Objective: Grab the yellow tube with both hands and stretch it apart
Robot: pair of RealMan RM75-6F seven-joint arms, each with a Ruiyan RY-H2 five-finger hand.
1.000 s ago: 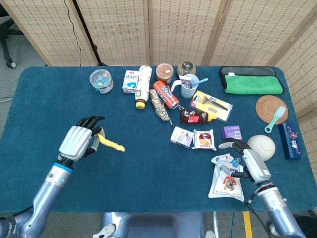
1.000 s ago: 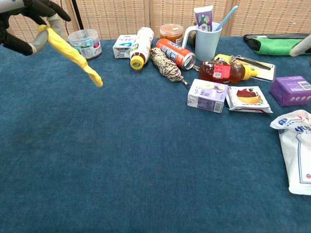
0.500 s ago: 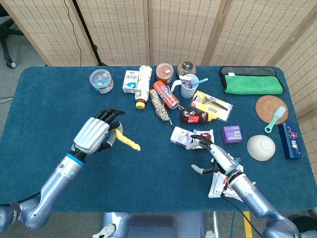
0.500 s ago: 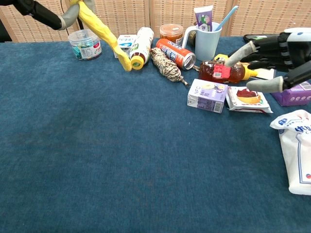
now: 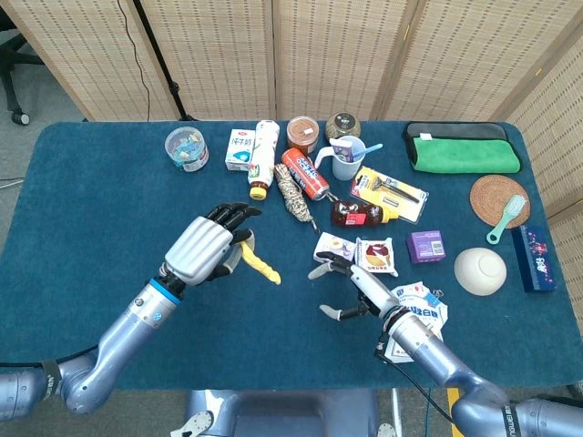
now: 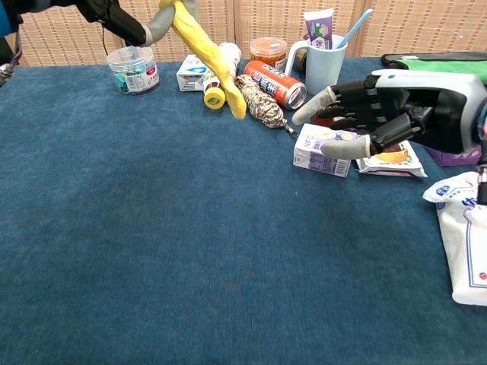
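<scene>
— Fingers first: what do we see on the left hand?

— Its fingers are clamped on the upper end of the yellow tube. In the head view the tube sticks out from under the hand toward the lower right, near the middle of the frame. In the chest view the tube hangs down from the top edge, left of centre, clear of the blue table, with its lower tip in front of the bottle lying on its side.

— And the right hand?

— We see its fingers spread apart, with nothing between them. In the head view it sits right of centre in the lower half, pointing left toward the tube but apart from it. In the chest view it comes in from the right edge at mid-height, in front of the small purple-and-white carton and the snack packet.

— What lies around them?

— Along the upper middle of the frame we make out a red can on its side, a coil of braided rope, a cup with a toothbrush and a round clear tub further left. A green cloth is at upper right, a white bowl at the right, and a white plastic bag at lower right just beside the right forearm.
</scene>
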